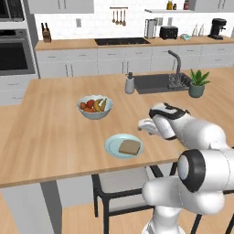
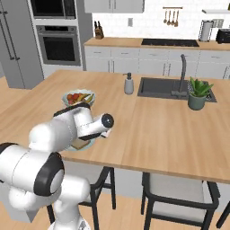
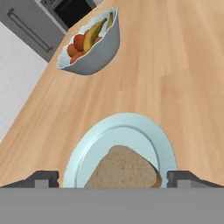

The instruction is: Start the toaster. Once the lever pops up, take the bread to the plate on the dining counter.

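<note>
**Bread on the plate, fingers spread and empty**

In the hand view the two dark fingers [image 3: 42, 178] stand wide apart at the lower left and lower right of the frame, one on each side of the plate [image 3: 131, 131]. Nothing is pinched between them and they touch neither the plate nor the slice. The bread [image 3: 124, 168] lies flat on the plate at the bottom centre of that view, between the two tips but clear of both.

In the left base view the plate [image 1: 115, 147] sits on the light-wood bench [image 1: 45, 132] just below the centre of the frame, close to the near edge, with the bread [image 1: 129, 146] on its right half. The white hand hangs just to the right of the plate and above it. A bowl of fruit [image 1: 94, 108] stands a little up and left of the plate, apart from it.

In the right base view the arm covers most of the plate; a sliver of the bread [image 2: 81, 143] shows under the hand at the left of the frame.

The toaster [image 1: 168, 32] stands on the far worktop at the upper right of the left base view, well apart from the plate.
</note>
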You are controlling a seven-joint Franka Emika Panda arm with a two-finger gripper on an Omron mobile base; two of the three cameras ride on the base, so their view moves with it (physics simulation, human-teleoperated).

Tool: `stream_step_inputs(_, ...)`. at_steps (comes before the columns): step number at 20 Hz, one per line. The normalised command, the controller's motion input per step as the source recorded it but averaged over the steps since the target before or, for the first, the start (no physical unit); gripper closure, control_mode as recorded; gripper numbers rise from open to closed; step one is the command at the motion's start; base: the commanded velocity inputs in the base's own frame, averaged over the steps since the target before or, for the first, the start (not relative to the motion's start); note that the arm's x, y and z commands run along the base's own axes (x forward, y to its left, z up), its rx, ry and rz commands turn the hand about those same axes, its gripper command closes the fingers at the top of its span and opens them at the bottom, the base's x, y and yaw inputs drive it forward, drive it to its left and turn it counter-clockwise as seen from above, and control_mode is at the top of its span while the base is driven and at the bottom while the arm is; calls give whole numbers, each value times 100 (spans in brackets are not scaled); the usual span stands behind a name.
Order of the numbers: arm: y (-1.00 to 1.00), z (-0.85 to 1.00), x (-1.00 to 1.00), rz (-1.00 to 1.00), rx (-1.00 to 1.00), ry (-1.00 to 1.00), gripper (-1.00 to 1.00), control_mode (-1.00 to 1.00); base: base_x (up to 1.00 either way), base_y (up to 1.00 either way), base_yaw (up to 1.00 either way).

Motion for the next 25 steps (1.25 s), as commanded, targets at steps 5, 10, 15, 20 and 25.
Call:
stream_step_inputs(5, 1, 100, -71, -11, 0, 10, -100, -100, 0, 0, 0)
stream_step_inputs(10, 12, 100, -76, -7, -1, 18, -100, -100, 0, 0, 0)
stream_step_inputs(15, 16, 73, -79, -4, -9, 17, -100, -100, 0, 0, 0)
stream_step_inputs(20, 31, 28, -69, -2, -28, 16, -100, -100, 0, 0, 0)
stream_step_inputs(25, 20, 8, -59, -1, -29, 17, -100, -100, 0, 0, 0)
